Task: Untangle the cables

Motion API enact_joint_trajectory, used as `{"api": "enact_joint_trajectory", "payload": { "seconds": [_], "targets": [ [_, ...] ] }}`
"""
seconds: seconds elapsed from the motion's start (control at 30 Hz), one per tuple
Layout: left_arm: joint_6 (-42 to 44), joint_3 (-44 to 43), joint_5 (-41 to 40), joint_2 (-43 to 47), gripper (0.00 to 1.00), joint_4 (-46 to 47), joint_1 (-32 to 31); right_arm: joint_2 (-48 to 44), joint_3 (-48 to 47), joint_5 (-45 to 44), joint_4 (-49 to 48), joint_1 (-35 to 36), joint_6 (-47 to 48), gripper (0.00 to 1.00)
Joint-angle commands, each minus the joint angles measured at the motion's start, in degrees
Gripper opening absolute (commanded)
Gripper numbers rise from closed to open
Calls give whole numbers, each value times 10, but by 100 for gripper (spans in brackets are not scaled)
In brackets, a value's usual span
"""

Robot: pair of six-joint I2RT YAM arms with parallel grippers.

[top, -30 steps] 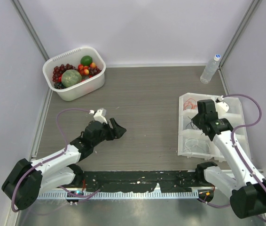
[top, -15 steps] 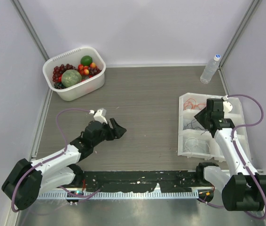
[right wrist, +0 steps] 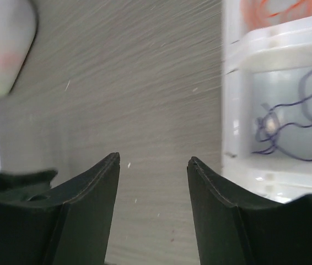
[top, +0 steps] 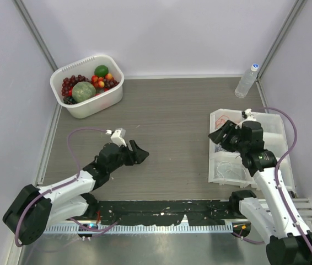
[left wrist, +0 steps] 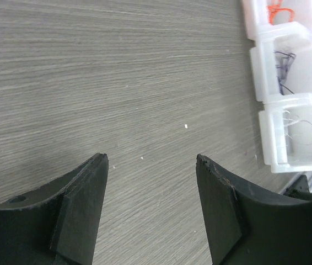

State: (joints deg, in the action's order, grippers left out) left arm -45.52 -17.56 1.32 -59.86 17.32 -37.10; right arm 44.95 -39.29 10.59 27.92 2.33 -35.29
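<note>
Grey tabletop between left end effector and tray rim.

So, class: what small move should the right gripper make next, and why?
Probably withdraw from the tray: the right gripper is open and empty, and orange wires, dark wires and white wires lie in separate compartments.

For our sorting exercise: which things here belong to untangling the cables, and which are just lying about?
Job: thin orange wires, thin dark purplish wires, thin white wires, white plastic compartment tray holding them.
Lying about: white plastic tub of fruit, clear plastic water bottle.
</note>
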Motion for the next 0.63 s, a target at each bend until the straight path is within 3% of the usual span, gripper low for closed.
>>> {"api": "enact_joint_trajectory", "payload": {
  "seconds": [0.0,0.13,0.23,0.47,0.6],
  "targets": [
    [36,38,56,43,68,139,1,-49,-21,29,-5,94,43,59],
    [37,62,97,124,72,200,1,-170,-17,43,-16,110,62,67],
    [38,54,96,217,79,158,1,-251,-13,30,-17,109,58,78],
    [54,7,48,447,97,76,1,-447,-3,-96,-1,109,34,80],
    [77,-56,20,510,100,47,2,-442,-80,-129,28,109,57,81]
  ]
}}
